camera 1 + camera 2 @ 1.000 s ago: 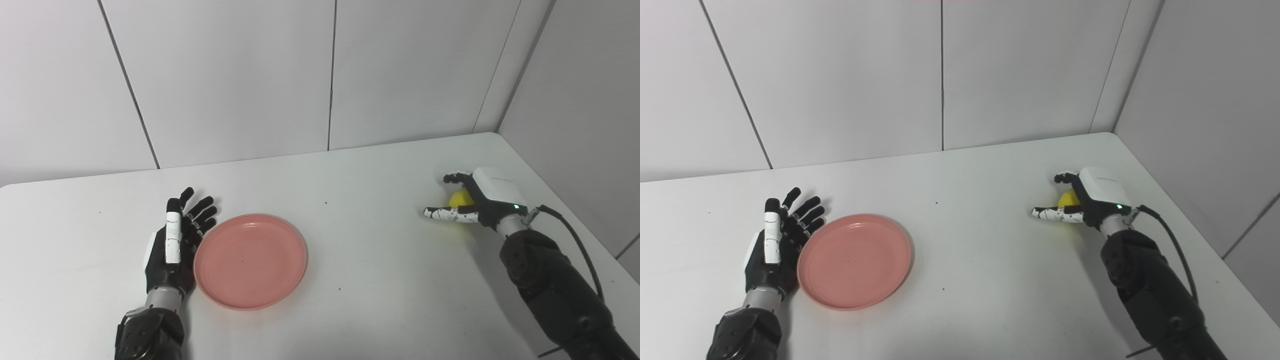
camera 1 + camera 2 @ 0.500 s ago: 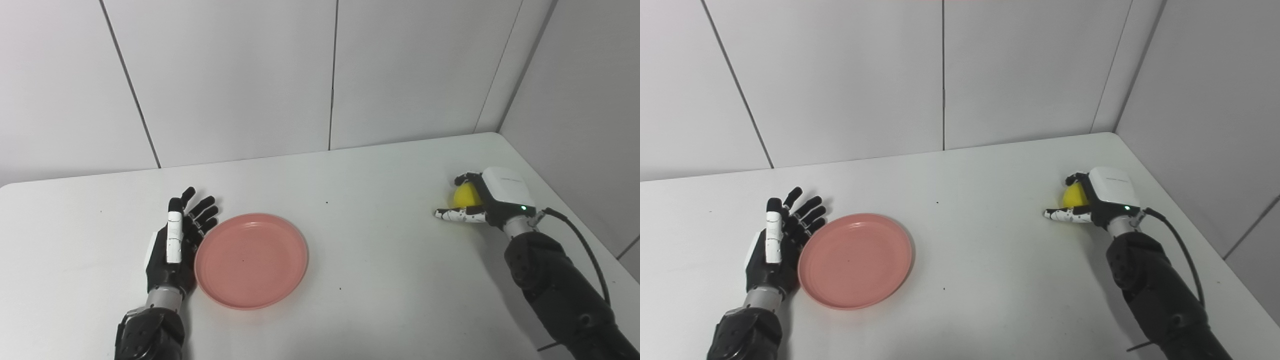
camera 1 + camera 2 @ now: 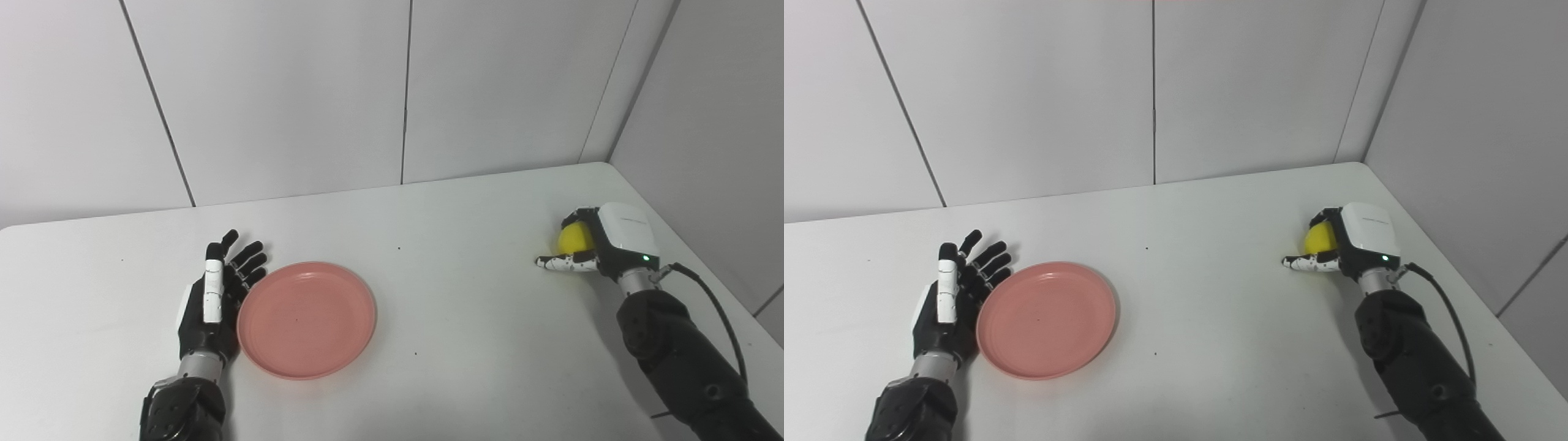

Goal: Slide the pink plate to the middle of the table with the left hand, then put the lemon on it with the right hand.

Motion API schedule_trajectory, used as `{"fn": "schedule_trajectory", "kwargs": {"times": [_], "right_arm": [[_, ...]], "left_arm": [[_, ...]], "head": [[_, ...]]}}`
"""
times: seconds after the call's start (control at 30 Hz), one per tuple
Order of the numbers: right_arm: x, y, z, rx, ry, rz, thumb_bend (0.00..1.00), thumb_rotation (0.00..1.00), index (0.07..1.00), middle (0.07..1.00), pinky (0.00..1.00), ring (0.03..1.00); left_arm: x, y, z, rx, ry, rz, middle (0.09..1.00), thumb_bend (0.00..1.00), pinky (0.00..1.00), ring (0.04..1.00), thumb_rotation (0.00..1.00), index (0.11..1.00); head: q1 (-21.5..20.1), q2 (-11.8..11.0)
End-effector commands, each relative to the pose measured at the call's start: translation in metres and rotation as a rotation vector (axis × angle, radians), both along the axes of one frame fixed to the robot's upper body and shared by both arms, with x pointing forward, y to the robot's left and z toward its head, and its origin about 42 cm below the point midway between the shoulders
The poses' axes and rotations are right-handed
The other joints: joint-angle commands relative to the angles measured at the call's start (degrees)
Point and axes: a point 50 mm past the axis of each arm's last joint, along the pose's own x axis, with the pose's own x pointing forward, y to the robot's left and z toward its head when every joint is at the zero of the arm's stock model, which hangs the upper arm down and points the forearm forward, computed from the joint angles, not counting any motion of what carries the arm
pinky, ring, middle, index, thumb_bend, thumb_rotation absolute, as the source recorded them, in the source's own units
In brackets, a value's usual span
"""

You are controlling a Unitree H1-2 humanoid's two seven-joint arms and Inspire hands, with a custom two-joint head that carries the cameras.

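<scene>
A bare test lab is suggested by a plain white table (image 3: 465, 318) enclosed by grey panel walls (image 3: 282, 92).

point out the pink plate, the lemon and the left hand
pink plate (image 3: 306, 318), left eye view, centre of its dish
lemon (image 3: 574, 237), left eye view, its visible yellow side
left hand (image 3: 944, 306), right eye view, its palm

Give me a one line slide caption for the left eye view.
Right hand wraps the lemon near the table's right edge; open left hand waits beside the pink plate.
</scene>
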Motion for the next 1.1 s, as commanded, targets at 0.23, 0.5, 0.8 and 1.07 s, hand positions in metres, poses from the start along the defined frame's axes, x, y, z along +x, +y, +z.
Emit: {"fn": "schedule_trajectory", "kwargs": {"times": [0.23,0.5,0.8,1.07], "right_arm": [[0.007,-0.007,0.013,-0.037,-0.018,0.019,0.51,0.16,0.488,0.414,0.28,0.343],[0.011,0.001,0.031,-0.063,-0.082,0.093,0.51,0.16,0.483,0.356,0.22,0.281],[0.016,0.028,0.073,-0.038,-0.18,0.229,0.5,0.16,0.481,0.323,0.19,0.247],[0.017,0.062,0.108,-0.044,-0.259,0.332,0.5,0.16,0.482,0.318,0.18,0.236]], "left_arm": [[-0.01,0.0,-0.031,0.011,0.152,-0.013,0.801,0.85,0.83,0.811,0.89,0.91],[-0.011,-0.002,-0.029,0.016,0.149,-0.012,0.807,0.84,0.83,0.812,0.9,0.906],[-0.011,-0.004,-0.03,0.016,0.15,-0.015,0.797,0.86,0.83,0.81,0.9,0.904],[-0.012,-0.005,-0.032,0.017,0.151,-0.016,0.79,0.86,0.82,0.805,0.9,0.903]], "head": [[0.4,-0.1],[0.5,-0.3],[1.1,-0.3],[1.7,-0.6]]}}
